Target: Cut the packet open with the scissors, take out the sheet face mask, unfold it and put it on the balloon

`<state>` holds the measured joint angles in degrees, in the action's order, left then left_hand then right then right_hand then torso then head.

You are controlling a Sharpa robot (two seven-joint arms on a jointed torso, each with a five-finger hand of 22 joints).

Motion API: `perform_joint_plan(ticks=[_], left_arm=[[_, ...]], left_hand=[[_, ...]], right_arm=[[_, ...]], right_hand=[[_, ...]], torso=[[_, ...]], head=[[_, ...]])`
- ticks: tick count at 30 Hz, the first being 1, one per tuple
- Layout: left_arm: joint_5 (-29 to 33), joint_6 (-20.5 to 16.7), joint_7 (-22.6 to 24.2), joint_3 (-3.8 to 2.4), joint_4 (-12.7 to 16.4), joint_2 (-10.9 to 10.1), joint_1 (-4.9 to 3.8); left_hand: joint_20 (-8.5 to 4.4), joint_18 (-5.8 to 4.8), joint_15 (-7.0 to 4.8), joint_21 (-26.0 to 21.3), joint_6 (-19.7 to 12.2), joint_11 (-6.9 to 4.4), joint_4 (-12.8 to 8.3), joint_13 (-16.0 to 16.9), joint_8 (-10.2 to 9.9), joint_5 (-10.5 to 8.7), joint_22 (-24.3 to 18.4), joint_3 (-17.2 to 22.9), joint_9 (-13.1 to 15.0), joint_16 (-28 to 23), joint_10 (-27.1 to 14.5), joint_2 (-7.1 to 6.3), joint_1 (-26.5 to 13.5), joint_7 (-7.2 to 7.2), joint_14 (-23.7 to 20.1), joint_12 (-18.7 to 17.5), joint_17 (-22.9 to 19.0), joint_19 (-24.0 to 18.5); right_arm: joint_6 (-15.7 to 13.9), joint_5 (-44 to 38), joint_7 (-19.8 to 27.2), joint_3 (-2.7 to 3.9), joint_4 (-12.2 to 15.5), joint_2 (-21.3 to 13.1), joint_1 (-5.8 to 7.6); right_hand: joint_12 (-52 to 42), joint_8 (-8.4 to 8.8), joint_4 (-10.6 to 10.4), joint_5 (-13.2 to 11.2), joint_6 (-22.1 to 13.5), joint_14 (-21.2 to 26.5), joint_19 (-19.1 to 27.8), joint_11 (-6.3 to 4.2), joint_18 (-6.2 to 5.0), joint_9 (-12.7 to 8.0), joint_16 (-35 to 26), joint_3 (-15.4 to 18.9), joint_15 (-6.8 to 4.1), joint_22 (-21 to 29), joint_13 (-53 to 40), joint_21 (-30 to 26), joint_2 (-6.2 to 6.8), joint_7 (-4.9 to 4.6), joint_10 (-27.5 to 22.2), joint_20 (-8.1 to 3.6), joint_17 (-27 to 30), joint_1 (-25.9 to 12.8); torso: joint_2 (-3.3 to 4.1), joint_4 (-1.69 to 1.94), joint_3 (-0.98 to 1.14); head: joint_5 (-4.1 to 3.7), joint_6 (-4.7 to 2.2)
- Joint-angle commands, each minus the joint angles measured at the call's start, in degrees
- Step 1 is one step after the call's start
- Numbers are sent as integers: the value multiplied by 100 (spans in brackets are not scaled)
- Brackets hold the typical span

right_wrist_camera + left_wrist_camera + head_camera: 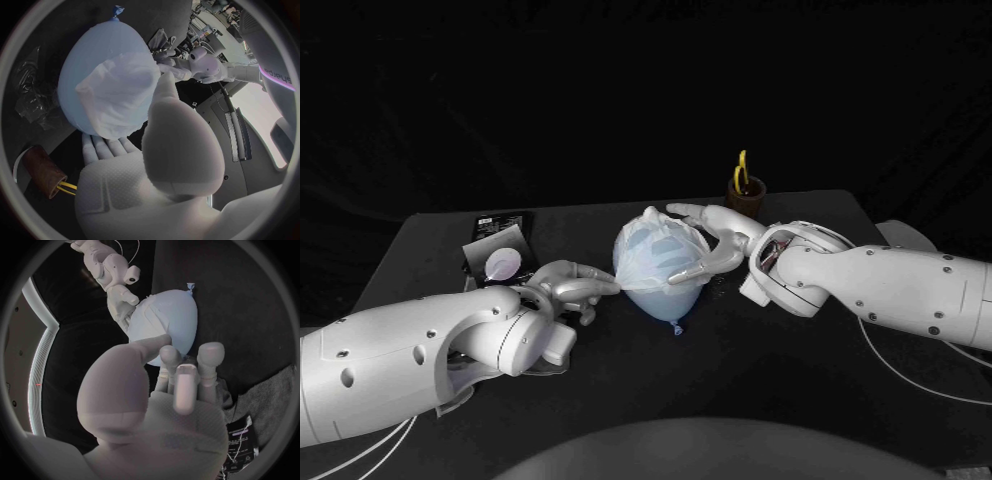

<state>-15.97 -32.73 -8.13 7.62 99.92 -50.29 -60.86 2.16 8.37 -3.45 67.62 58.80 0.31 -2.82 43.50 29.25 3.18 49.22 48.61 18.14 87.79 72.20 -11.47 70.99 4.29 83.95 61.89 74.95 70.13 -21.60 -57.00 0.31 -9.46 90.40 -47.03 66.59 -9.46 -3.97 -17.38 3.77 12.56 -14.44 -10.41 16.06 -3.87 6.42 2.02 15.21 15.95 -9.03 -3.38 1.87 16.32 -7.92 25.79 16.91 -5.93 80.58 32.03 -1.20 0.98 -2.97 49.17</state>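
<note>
A pale blue balloon (664, 292) lies on the black table with its knot toward me. The white sheet mask (656, 252) is draped over its far, upper part. My right hand (714, 240) cups the balloon from the right, fingers behind it and thumb (167, 95) pressing on the mask (119, 95). My left hand (577, 286) reaches in from the left, and its thumb and forefinger pinch the mask's edge; its other fingers hold nothing. The cut packet (498, 255) lies flat at the back left. The yellow-handled scissors (741, 175) stand in a brown cup (749, 197).
The cup stands near the table's far edge, just behind my right hand. The packet (242, 439) lies behind my left wrist, close to the table's left side. A grey cloth-like patch (275, 390) shows on the table beside the packet.
</note>
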Motion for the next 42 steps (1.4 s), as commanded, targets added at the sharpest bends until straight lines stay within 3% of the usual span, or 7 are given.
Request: perform_joint_plan(ticks=[1, 7, 13, 16, 27, 34, 42], left_arm=[[74, -39, 168, -3, -19, -15, 2], [39, 181, 52, -3, -61, -30, 2], [-122, 381, -29, -2, -106, -52, 1], [-237, 470, -65, -2, -128, -72, 1], [-496, 538, 96, -4, -196, -172, 0], [-352, 494, 692, -143, -310, -269, -1], [-177, 618, 1642, -324, -432, -388, -13]], left_hand=[[-7, -29, -44, 4, -57, -72, -37, 24, 83, -4, 29, 28, 905, 0, 49, 21, -2, -4, 392, -8, 600, -18], [8, 15, 8, -177, -236, -18, 36, -607, 45, -18, -246, -221, 945, -80, -341, -74, -199, 31, 315, -456, 320, -189], [240, 162, 308, -942, -1101, 360, 218, -1147, -523, -18, -1283, -1202, 672, -356, -1357, -388, -375, 419, -65, -890, -605, -881], [338, 195, 407, -1070, -1360, 440, 255, -1195, -560, -19, -1422, -1503, 639, -400, -1639, -407, -307, 520, -172, -924, -787, -984], [589, 222, 635, -1456, -2217, 671, 805, -1872, 89, -14, -1680, -3643, 645, -770, -2535, 57, 571, 704, -1052, -1149, -2323, -1237], [710, 206, 757, -1937, -2343, 782, 1174, -2222, 393, -8, -1961, -4167, 522, -1561, -2988, 212, 937, 791, -2463, -1225, -4328, -1617], [946, 200, 962, -3004, -2427, 947, 1405, -2796, 604, -17, -2624, -4366, 174, -2350, -3441, 318, 1261, 914, -3409, -1441, -5033, -2075]], right_arm=[[241, -40, -68, -31, 12, 2, -37], [162, 10, 10, -31, 16, 0, -37], [-178, 306, 303, -31, 23, -22, -37], [-353, 504, 477, -30, 23, -38, -37], [-759, 1271, 976, -20, 27, -153, 28], [-785, 1764, 1186, -6, -70, -243, 147], [-677, 2169, 1410, 17, -170, -312, 273]], right_hand=[[-35, -19, 0, 2, 37, -13, -34, 12, -51, 8, 29, 13, -1, -3, -4, 22, 27, -942, 33, -7, -1, 6], [-35, -19, 0, 2, 37, -13, -34, 12, -51, 8, 29, 13, -1, -3, -4, 22, 27, -942, 33, -7, -1, 6], [-73, -41, 1, 2, 97, -55, -48, 7, -53, 34, 38, 15, -4, -10, -13, 26, 12, -942, 111, -7, -12, -12], [-84, -48, 2, -3, 112, -54, -48, 5, -54, 40, 38, -8, -6, -8, -15, 26, -14, -942, 130, -7, -9, -13], [-293, -166, 10, -64, 422, -499, -170, -28, -90, 156, 151, -284, -47, -78, -51, 63, -321, -940, 588, -9, -140, -49], [-448, -355, 27, -86, 920, -1094, -363, -72, -153, 324, 344, -576, -113, -189, -60, 123, -725, -927, 1025, -11, -299, -98], [-493, -498, 43, -96, 1305, -1326, -418, -101, -185, 442, 428, -696, -145, -206, -48, 141, -940, -918, 1230, -10, -341, -112]], torso=[[0, -1, 5], [-5, -1, 8], [-4, -5, 9], [-1, -1, 9], [-3, -4, 9], [-2, -1, 5], [1, -2, 5]], head=[[-7, 7], [-4, -7], [-13, -46], [-9, -63], [-27, -114], [-37, -168], [-53, -218]])
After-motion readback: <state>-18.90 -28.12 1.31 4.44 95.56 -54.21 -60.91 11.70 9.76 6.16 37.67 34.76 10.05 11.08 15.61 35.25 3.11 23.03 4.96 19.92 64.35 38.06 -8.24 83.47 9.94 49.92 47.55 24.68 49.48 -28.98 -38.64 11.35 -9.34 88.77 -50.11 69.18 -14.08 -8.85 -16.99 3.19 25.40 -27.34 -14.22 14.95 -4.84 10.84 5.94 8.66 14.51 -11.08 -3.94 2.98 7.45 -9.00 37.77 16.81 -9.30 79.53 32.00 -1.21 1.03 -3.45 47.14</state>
